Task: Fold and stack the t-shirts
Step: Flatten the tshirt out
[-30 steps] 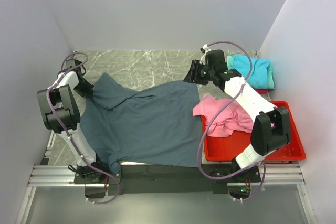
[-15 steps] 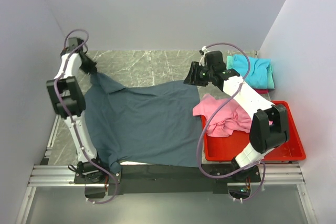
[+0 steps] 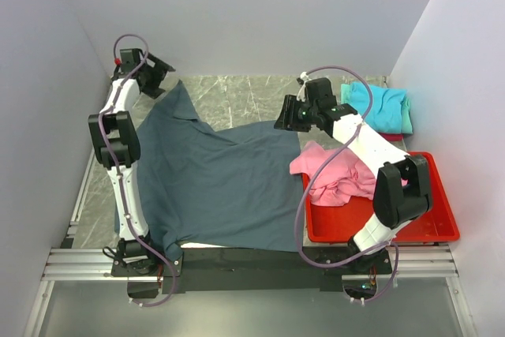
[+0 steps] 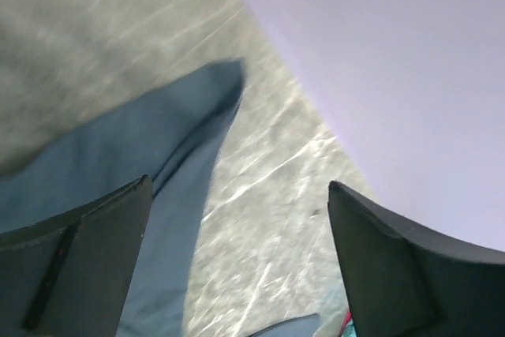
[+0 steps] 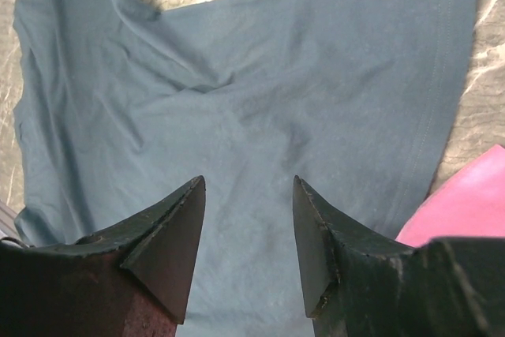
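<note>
A dark slate blue-grey t-shirt [image 3: 221, 179] lies spread over the table's left and middle, one sleeve [image 3: 177, 96] drawn out toward the back left corner. My left gripper [image 3: 160, 71] hovers just past that sleeve tip, open and empty. In the left wrist view its fingertips [image 4: 238, 187] stand wide apart over the marble, with the sleeve [image 4: 158, 140] beside them. My right gripper [image 3: 284, 114] hangs open above the shirt's far right corner, and the right wrist view shows the shirt cloth [image 5: 237, 76] below the parted tips [image 5: 248, 181]. A crumpled pink t-shirt [image 3: 331, 171] rests on the bin's left rim.
A red plastic bin [image 3: 430, 222] sits at the front right. Folded turquoise [image 3: 379, 104] and mint [image 3: 407, 120] tees are stacked at the back right, a red edge under them. White walls close in on the left, back and right.
My left gripper carried the sleeve toward the back left corner, then opened and let it go. The right arm stayed almost still.
</note>
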Controlling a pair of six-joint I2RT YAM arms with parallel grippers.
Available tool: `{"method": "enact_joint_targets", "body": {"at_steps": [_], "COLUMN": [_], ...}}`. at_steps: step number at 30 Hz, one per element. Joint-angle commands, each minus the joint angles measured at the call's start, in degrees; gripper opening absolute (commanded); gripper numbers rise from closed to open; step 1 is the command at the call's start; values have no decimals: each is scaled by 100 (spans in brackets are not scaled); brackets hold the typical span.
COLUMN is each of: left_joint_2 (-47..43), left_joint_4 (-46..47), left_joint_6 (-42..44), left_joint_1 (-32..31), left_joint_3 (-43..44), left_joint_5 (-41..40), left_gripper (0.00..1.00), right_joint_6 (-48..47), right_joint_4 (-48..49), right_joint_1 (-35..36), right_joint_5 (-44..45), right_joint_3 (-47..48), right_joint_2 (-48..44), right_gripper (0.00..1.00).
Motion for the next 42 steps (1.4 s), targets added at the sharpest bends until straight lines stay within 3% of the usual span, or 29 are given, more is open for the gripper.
{"method": "enact_joint_targets", "body": {"at_steps": [1, 4, 10, 14, 20, 31, 42], "left_joint_2": [-39, -492, -1846, -2112, -2192, -1225, 118], "left_joint_4": [1071, 1130, 746, 113, 376, -19, -274], "left_joint_6": [99, 512, 1137, 1261, 1068, 1121, 989], "left_joint_1": [29, -32, -208, -445, -595, -472, -218], "left_joint_3": [637, 184, -1952, -2744, -3685, -3045, -1437], "left_joint_5": [717, 683, 349, 471, 762, 666, 745], "left_gripper": [99, 99, 99, 99, 99, 99, 99], "right_joint_6": [-70, -97, -123, -141, -44, 53, 175], "right_joint_4": [1, -35, -114, -149, -228, -587, -1493], "right_joint_1": [93, 145, 295, 400, 401, 409, 287], "right_joint_5": [62, 88, 246, 343, 589, 756, 1011], "right_joint_3": [60, 139, 341, 604, 973, 1878, 3820], "right_joint_2": [72, 195, 668, 1117, 1882, 3155, 4431], "right_gripper": [56, 56, 56, 56, 55, 55, 54]}}
